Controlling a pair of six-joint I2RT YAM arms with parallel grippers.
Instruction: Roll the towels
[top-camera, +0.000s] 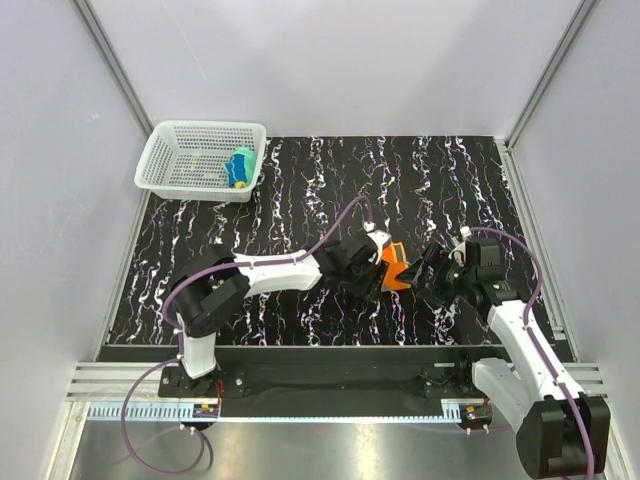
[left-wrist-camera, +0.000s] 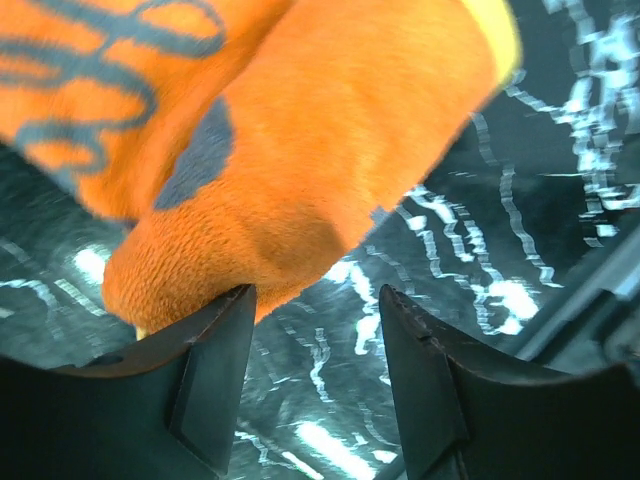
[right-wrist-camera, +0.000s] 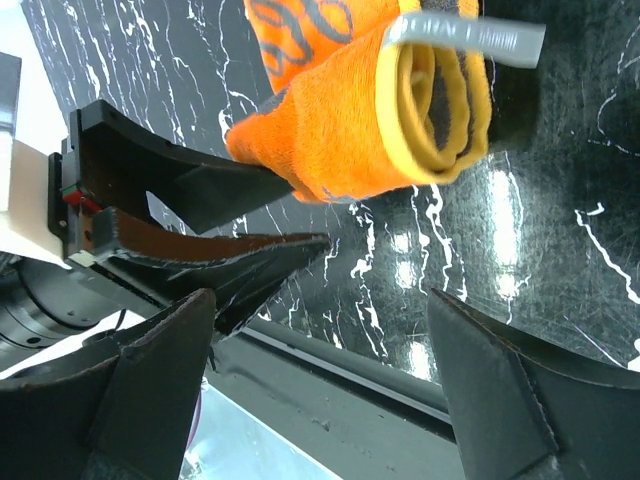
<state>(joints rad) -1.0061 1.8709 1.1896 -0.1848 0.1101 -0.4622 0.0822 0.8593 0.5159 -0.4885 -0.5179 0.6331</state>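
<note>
Black marbled table (top-camera: 250, 220) | left jaws open, one touching rolled orange towel (right-wrist-camera: 370, 100) | right jaws wide open, empty

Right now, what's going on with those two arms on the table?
Both arms are at the orange towel, which lies rolled up on the black table between them. The left tool is open, one side touching the towel's edge. The right tool is open too, facing the rolled end and gripping nothing. The other towel, yellow and blue, sits in the white basket at the far left corner.
</note>
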